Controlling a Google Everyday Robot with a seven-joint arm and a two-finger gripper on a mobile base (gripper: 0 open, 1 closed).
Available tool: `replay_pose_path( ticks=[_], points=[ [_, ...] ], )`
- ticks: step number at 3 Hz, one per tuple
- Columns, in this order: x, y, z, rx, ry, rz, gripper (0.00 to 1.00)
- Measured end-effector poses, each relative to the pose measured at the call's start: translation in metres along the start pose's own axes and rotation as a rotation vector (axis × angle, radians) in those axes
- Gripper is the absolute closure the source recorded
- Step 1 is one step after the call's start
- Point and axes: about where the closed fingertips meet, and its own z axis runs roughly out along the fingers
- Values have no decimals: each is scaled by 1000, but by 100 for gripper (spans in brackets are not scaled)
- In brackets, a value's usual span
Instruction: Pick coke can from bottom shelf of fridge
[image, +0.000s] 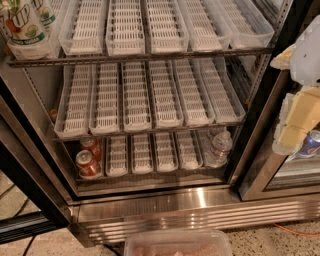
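On the bottom shelf (150, 177) of the fridge (165, 205), far-left lane, right at the front: the coke can (88, 164), red, silver top, upright. A second red can (91, 146) stands directly behind the coke can in the same lane; touching or just apart, can't tell.

The lanes run front to back and the tier looks sloped toward the door, probably so drinks slide forward. That would explain why the coke can sits against the steel front lip.

Short white slotted trays (150, 152) fill the lanes to the right of the coke can. A clear plastic water bottle (220, 146) is on the same tier, well to the right of the coke can at the opposite end. Longer white trays (137, 97) sit on the tier straight above the coke can. A 7UP bottle (21, 22) is high above the coke can, on the top-left tier.

The gripper (294, 127) is far right of the coke can and higher, outside the fridge by the right door frame, well apart from it. Spread or pressed together: spread.

A blue can (311, 144) lies just past the gripper, apparently behind glass; not the target. A clear plastic tub (177, 242) is on the floor, below and right of the coke can.

Judgement: the reach hasn't started. The arm needs to go left and down, then in under the middle tier, taking the front can because it blocks the rear one. The risk is low headroom there.
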Motion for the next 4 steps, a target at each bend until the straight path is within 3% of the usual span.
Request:
replay_pose_path(
  ticks=[2,4],
  points=[
    [-4,7,10,5,-16,13,0],
    [-58,57,94,-75,-179,82,0]
  ],
)
